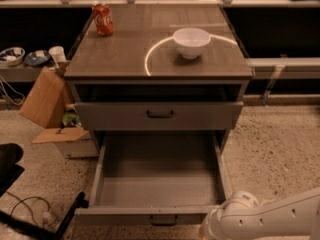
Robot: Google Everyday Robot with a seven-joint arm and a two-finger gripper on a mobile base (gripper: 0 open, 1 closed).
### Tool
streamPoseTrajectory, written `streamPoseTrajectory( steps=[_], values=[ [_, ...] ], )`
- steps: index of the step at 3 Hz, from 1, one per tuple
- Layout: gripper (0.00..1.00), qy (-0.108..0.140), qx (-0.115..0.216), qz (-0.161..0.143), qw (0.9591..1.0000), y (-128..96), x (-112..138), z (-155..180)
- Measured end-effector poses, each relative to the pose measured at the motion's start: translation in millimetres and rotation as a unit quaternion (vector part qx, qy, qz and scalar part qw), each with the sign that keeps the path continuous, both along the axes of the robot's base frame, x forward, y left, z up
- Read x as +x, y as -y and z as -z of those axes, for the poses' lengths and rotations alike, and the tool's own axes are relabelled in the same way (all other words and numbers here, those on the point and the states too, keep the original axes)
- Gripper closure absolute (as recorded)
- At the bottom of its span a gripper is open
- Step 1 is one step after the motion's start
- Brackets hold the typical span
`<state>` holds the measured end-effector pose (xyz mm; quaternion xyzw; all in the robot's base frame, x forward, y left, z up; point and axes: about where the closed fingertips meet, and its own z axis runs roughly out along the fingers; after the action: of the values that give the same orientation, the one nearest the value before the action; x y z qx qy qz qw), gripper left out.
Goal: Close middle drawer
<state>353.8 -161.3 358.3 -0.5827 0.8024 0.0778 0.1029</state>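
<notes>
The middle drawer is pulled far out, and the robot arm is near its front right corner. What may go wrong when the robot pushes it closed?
1. The gripper is out of view; only the arm shows, by the right end of the middle drawer front. A push there, away from the handle, might skew the drawer.
2. A hard shove might shake the bowl and can on top.

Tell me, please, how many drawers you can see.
2: top drawer under the tabletop, middle drawer pulled out below; a third may be hidden. Claw out of view.
</notes>
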Motion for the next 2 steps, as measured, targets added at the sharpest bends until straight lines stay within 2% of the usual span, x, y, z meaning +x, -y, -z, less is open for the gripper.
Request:
streamPoseTrajectory(
  steps=[1, 2],
  values=[
    [1.00, 0.000, 0.000, 0.000, 1.0000, 0.0, -0.5, -0.9],
    [1.00, 0.031, 0.010, 0.004, 0.9995, 6.5, 22.0, 0.3]
  ],
)
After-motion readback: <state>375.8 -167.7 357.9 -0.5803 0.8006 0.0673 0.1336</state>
